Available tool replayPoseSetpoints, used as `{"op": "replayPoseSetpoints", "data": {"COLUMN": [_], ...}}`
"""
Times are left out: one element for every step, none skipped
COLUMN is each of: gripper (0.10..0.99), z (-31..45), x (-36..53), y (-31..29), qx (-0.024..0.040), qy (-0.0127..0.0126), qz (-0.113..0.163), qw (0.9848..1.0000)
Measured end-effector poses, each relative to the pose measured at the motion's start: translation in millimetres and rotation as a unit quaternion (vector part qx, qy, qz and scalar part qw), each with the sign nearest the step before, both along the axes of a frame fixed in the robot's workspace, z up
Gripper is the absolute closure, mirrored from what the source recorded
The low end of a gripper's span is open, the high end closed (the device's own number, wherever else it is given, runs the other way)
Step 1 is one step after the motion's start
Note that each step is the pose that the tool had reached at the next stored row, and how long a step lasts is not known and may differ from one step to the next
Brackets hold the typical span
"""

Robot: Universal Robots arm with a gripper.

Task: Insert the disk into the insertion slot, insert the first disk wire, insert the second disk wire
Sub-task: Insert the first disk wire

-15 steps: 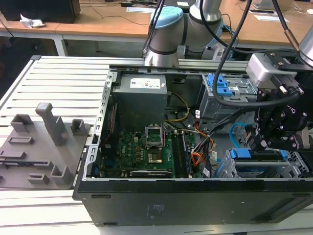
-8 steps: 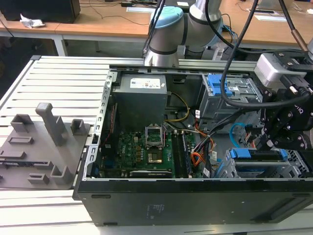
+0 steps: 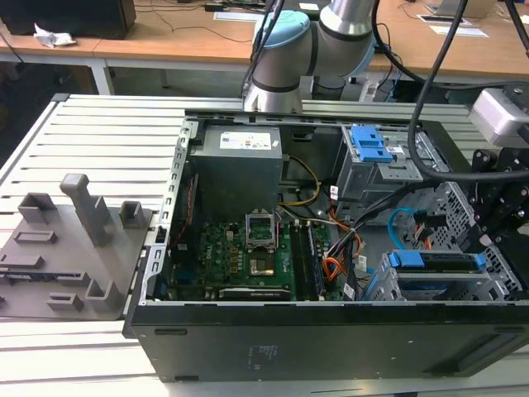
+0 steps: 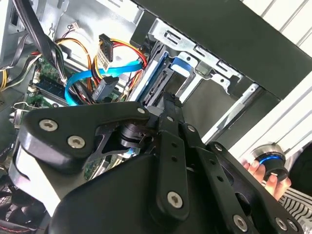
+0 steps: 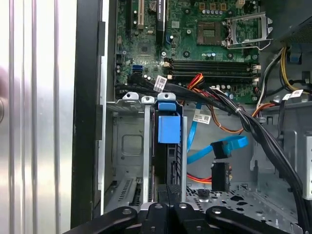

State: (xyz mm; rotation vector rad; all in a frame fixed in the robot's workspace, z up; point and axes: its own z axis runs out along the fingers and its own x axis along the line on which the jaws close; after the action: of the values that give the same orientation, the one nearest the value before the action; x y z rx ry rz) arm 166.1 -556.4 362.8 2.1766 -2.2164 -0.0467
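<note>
Disk (image 5: 169, 129) sits edge-on in the insertion slot (image 5: 127, 146), jaws at its near end, shut and not clamping it, so I'd keep any push square, no twisting

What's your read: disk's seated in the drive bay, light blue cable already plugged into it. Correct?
One part is wrong. The disk sits in the insertion slot, but the light blue cable is not plugged in. In the first wrist view its dark connector hangs free, apart from the disk.
</note>
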Motion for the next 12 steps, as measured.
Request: {"op": "replayPoseSetpoints", "data": {"gripper": [0.98, 0.98, 0.98, 0.98, 0.98, 0.98, 0.98, 0.98, 0.98, 0.98, 0.98, 0.98], "z": [5.1, 11.2, 13.7, 16.8, 21.0, 23.8, 27.4, 29.6, 30.8, 30.7, 30.8, 31.0], "x": [0.1, 0.2, 0.1, 0.2, 0.1, 0.1, 0.1, 0.2, 0.2, 0.2, 0.1, 0.1], "y": [0.0, 0.0, 0.0, 0.0, 0.0, 0.0, 0.0, 0.0, 0.0, 0.0, 0.0, 0.0], "qx": [0.0, 0.0, 0.0, 0.0, 0.0, 0.0, 0.0, 0.0, 0.0001, 0.0001, 0.0002, 0.0], "qy": [0.0, 0.0, 0.0, 0.0, 0.0, 0.0, 0.0, 0.0, 0.0, 0.0, 0.0, 0.0], "qz": [0.0, 0.0, 0.0, 0.0, 0.0, 0.0, 0.0, 0.0, 0.0, 0.0, 0.0, 0.0], "qw": [1.0, 1.0, 1.0, 1.0, 1.0, 1.0, 1.0, 1.0, 1.0, 1.0, 1.0, 1.0]}}
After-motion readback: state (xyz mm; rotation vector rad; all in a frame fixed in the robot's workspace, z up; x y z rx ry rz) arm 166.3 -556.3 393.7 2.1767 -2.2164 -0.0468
